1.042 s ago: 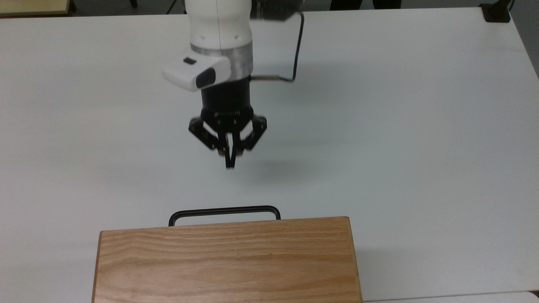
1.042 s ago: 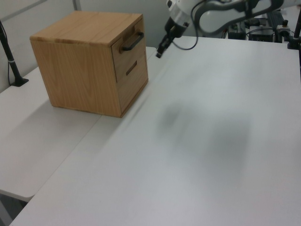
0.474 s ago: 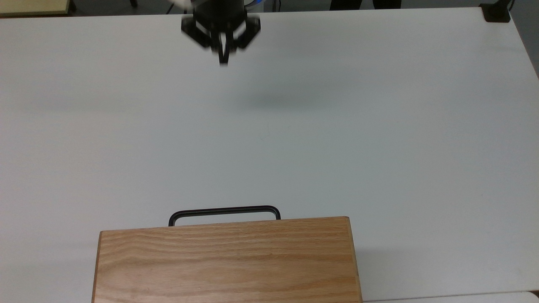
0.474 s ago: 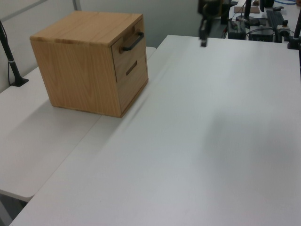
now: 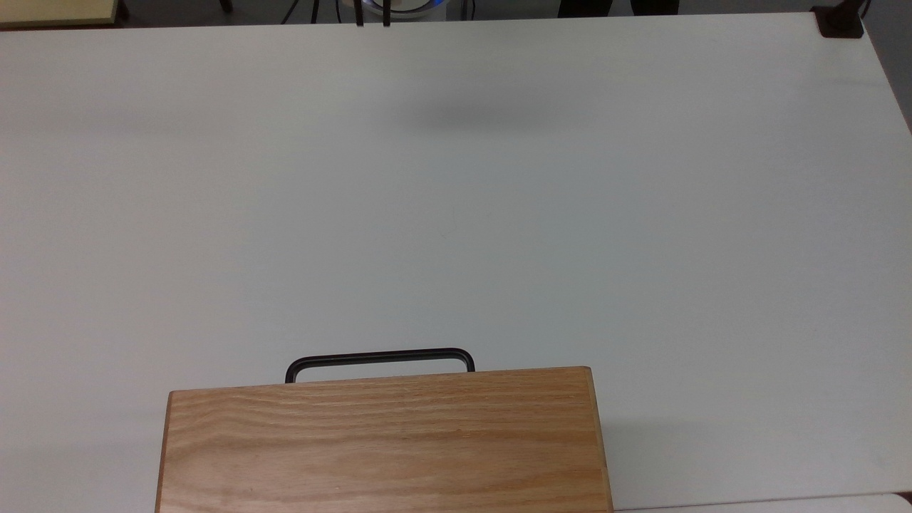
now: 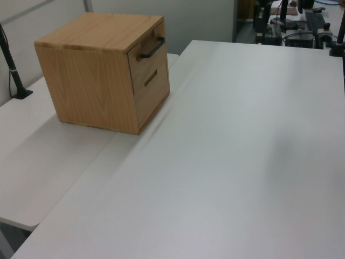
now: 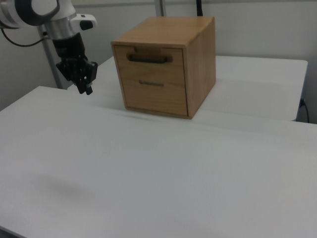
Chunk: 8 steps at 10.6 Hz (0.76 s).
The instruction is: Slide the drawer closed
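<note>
Tracking the gripper [image 7: 88,88] pulling well back from the cabinet [image 5: 385,442]: hanging over the middle of the surface [image 5: 456,214] in the top view a second ago, sliding to the far edge half a second ago, and now hovering above the surface off to the right view's left, fingers pinched narrow and carrying nothing. Finding the drawer [image 7: 168,69] well apart from the gripper, off to the right view's right and at about its height, sitting in the upper slot of the cabinet. Reading the front panel as lying flush or very nearly flush with the cabinet face, and in the top view catching just the handle [image 5: 380,354] poking out past the cabinet's flat top, exactly as in both earlier top views. Judging from that: sliding done or all but done, retreating rather than lining up another push, nothing touching the drawer. Noting materials now: oak-grained wood with long streaks running across the top, square corners, boxy body; thin black metal bar for the handle, bent at rounded corners and standing off the panel; below it a second front [image 7: 154,96] with what looks like a narrow dark slot instead of a bar; pale, matte, flat surface all around, showing only a soft shadow.
</note>
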Motion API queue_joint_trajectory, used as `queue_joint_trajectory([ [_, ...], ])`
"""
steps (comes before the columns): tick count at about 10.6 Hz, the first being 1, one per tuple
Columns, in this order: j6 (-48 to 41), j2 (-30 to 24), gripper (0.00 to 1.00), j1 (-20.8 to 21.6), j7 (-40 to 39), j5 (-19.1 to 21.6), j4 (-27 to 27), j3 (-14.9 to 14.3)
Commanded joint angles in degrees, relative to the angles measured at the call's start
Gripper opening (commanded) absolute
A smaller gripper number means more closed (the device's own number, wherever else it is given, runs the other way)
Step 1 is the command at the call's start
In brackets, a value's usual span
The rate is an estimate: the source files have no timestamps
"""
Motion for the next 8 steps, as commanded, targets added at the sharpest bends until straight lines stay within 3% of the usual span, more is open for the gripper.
queue_joint_trajectory([
  [1,-1.48,-1.62,0.86,-0.04,-0.62,0.32,-2.05,-0.4],
  [2,-1.56,-1.62,1.0,-0.04,-0.53,0.32,-2.04,-0.4],
  [8,-1.56,-1.36,1.0,-0.04,2.02,0.23,-1.52,-0.4],
])
